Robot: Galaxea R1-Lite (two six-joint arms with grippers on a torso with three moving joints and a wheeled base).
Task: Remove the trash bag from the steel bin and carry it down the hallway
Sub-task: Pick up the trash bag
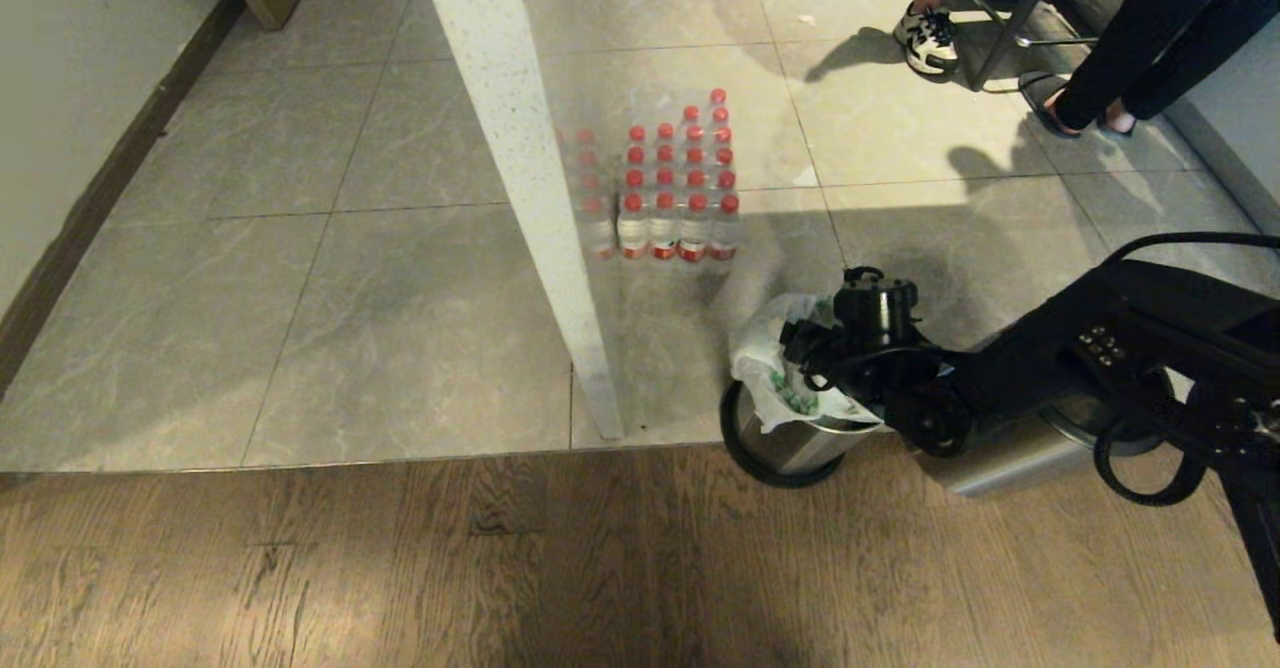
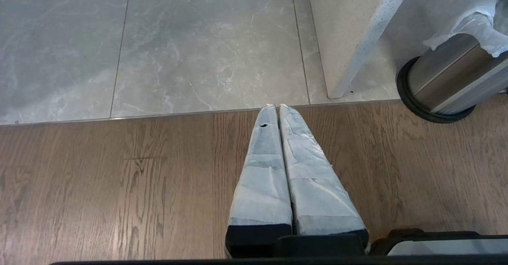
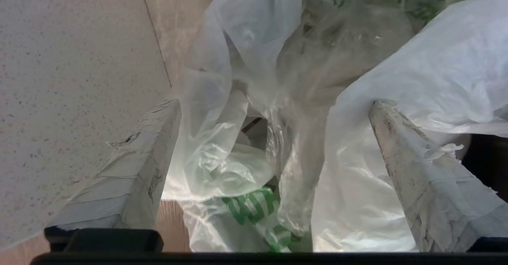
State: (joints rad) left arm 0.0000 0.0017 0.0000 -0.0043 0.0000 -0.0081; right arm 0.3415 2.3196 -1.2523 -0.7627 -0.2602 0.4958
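One small round brushed-steel bin with a black base ring (image 1: 790, 448) stands on the floor, holding one thin translucent white trash bag with green printing (image 1: 775, 368). One shrink-wrapped pack of clear water bottles with red caps (image 1: 665, 188) sits on the tiles, its bottles too many and too overlapped to count exactly. Two pincers show: the left pincer (image 2: 276, 107) and the right pincer (image 3: 274, 110).

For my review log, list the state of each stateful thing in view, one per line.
trash bag: still in the bin, bunched, edges draped over the rim
steel bin: upright across the seam of tile and wood floor, lined
right pincer: open, fingers either side of bag folds
left pincer: shut, empty, above the wood floor
water bottles: upright, capped, packed together
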